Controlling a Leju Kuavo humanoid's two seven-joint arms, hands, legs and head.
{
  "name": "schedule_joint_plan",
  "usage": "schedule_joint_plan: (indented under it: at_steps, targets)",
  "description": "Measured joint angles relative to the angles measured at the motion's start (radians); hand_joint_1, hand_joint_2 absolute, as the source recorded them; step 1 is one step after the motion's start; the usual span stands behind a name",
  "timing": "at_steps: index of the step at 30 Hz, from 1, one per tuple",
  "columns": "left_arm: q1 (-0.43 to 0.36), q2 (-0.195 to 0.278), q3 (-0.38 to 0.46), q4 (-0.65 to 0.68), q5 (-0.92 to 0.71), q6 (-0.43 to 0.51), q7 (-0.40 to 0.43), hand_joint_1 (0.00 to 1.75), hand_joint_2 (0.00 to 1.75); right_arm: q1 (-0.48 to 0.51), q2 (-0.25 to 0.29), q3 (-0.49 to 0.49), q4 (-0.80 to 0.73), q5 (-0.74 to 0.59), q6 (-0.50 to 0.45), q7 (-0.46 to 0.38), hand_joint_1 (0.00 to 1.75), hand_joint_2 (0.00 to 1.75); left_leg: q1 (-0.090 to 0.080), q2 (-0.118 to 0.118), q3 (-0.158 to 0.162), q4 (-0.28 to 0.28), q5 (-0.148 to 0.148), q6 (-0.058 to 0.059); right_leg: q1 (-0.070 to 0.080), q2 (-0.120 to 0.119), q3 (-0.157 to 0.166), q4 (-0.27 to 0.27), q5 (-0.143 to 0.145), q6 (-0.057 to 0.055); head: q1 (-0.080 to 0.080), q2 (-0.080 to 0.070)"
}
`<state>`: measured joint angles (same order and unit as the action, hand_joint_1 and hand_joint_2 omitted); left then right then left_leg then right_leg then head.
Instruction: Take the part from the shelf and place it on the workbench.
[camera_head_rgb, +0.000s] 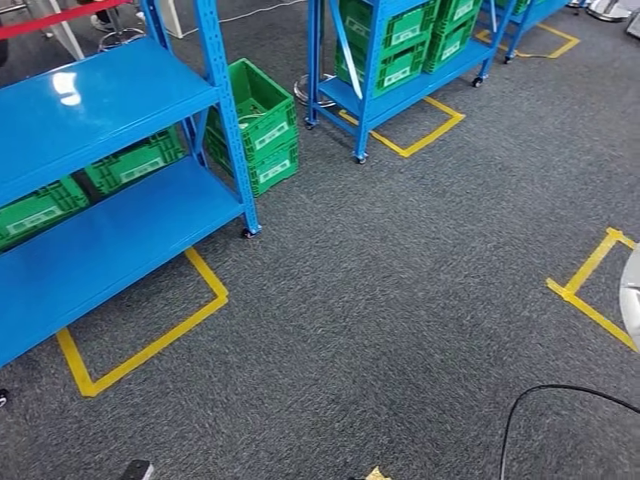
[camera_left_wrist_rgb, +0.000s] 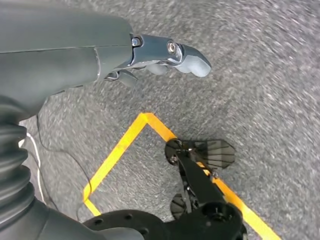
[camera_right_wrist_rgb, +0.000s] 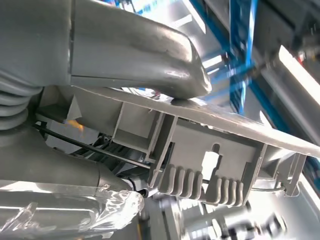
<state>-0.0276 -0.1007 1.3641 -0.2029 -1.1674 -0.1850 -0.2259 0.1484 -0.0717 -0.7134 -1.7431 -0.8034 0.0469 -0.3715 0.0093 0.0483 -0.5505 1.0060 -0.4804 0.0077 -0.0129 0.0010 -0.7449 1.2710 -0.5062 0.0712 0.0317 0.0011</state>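
Shelves (camera_head_rgb: 98, 110) blue, crates (camera_head_rgb: 260, 125) green with pale labels. Carpet (camera_head_rgb: 392, 290) dark grey, speckled — yellow tape (camera_head_rgb: 143, 350) marks squares on it. Cable (camera_head_rgb: 558, 392) black. Part (camera_right_wrist_rgb: 211, 145) light grey, ribbed underneath — right hand (camera_right_wrist_rgb: 124, 50) on it is silver-grey. Left hand (camera_left_wrist_rgb: 158, 55) dark grey.

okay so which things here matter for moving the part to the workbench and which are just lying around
Job:
- grey ribbed plastic part, held in the right hand
- blue metal shelf
- left hand, holding nothing

Lying about:
- green plastic crates
- yellow floor tape
- black cable
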Motion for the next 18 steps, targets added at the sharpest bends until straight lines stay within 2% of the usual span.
schedule_joint_plan:
  at_steps: [2,3,4,5,6,7,9,11,12,13,14,15,17,18]
  targets:
    - [-0.003,0.0,0.0,0.0,-0.003,0.001,-0.001,0.0,1.75,-0.002,0.0,-0.022,0.006,0.003,-0.002,0.003,1.75,0.0,-0.002,0.024,0.009,0.0,-0.006,-0.007,0.004,-0.037,0.077,-0.135,0.055,0.0,0.001,0.0]
    - [-0.004,0.001,0.0,0.0,-0.003,0.001,-0.001,0.0,1.75,-0.004,0.0,-0.03,0.008,0.004,-0.002,0.003,1.75,0.0,-0.005,0.035,0.013,0.0,-0.01,-0.012,0.007,-0.054,0.108,-0.189,0.07,-0.004,0.0,0.0]
    - [-0.004,0.002,0.0,0.0,-0.004,0.001,-0.001,0.0,1.75,-0.006,0.001,-0.036,0.009,0.004,-0.003,0.003,1.75,0.0,-0.008,0.045,0.017,0.0,-0.013,-0.016,0.009,-0.064,0.124,-0.219,0.074,-0.01,-0.001,0.0]
    - [-0.005,0.003,0.0,0.0,-0.004,0.002,-0.002,0.0,1.75,-0.007,0.001,-0.041,0.012,0.006,-0.005,0.002,1.75,0.0,-0.011,0.055,0.02,-0.001,-0.014,-0.02,0.012,-0.061,0.126,-0.226,0.071,-0.018,-0.002,0.0]
    - [-0.006,0.004,0.0,0.0,-0.004,0.002,-0.002,0.0,1.75,-0.007,0.001,-0.047,0.015,0.01,-0.01,0.002,1.75,0.0,-0.012,0.066,0.023,-0.003,-0.015,-0.025,0.012,-0.047,0.123,-0.226,0.074,-0.027,-0.002,0.0]
    - [-0.008,0.004,0.0,0.0,-0.005,0.002,-0.002,0.0,1.75,-0.007,0.001,-0.054,0.017,0.02,-0.02,0.0,1.75,0.0,-0.011,0.065,0.025,-0.004,-0.017,-0.03,0.01,-0.035,0.121,-0.227,0.075,-0.034,-0.003,0.0]
    - [-0.011,0.004,0.0,0.0,-0.004,0.001,-0.001,0.0,1.75,-0.01,0.001,-0.072,0.022,0.058,-0.06,-0.009,1.75,0.0,-0.009,0.025,0.014,0.023,-0.044,-0.04,0.006,-0.014,0.12,-0.232,0.08,-0.047,-0.004,0.0]
    - [-0.01,0.003,0.0,0.0,0.003,-0.001,0.004,0.0,1.75,-0.02,0.001,-0.095,0.031,0.118,-0.12,-0.024,1.75,0.0,-0.008,-0.027,-0.037,0.128,-0.106,-0.041,0.004,0.007,0.118,-0.234,0.083,-0.055,-0.007,0.0]
    - [-0.008,0.003,0.002,0.0,0.009,-0.001,0.007,0.0,1.75,-0.024,0.001,-0.109,0.038,0.151,-0.151,-0.035,1.75,0.0,-0.009,-0.038,-0.071,0.197,-0.135,-0.039,0.004,0.017,0.116,-0.234,0.084,-0.057,-0.009,0.0]
    - [-0.007,0.003,0.003,0.0,0.014,0.0,0.009,0.0,1.75,-0.025,0.001,-0.126,0.046,0.183,-0.18,-0.048,1.75,0.0,-0.009,-0.042,-0.1,0.251,-0.152,-0.037,0.005,0.027,0.115,-0.234,0.085,-0.058,-0.009,0.0]
    - [-0.005,0.003,0.006,0.0,0.018,0.001,0.011,0.0,1.75,-0.027,0.0,-0.145,0.054,0.216,-0.209,-0.065,1.75,0.0,-0.01,-0.044,-0.114,0.274,-0.147,-0.035,0.006,0.038,0.115,-0.234,0.085,-0.058,-0.009,0.0]
    - [-0.005,0.004,0.007,0.0,0.019,0.002,0.011,0.0,1.75,-0.028,-0.001,-0.163,0.062,0.253,-0.238,-0.086,1.75,0.0,-0.011,-0.046,-0.11,0.259,-0.122,-0.032,0.006,0.049,0.116,-0.234,0.086,-0.058,-0.009,0.0]
    - [-0.006,0.006,0.01,0.0,0.019,0.004,0.01,0.0,1.75,-0.036,-0.008,-0.198,0.074,0.339,-0.3,-0.135,1.75,0.0,-0.01,-0.063,-0.059,0.143,-0.044,-0.023,0.005,0.071,0.117,-0.234,0.087,-0.056,-0.009,0.0]
    - [-0.008,0.007,0.01,0.0,0.02,0.005,0.009,0.0,1.75,-0.042,-0.012,-0.213,0.078,0.382,-0.33,-0.159,1.75,0.0,-0.009,-0.079,-0.029,0.078,-0.018,-0.018,0.006,0.082,0.115,-0.231,0.088,-0.053,-0.009,0.0]
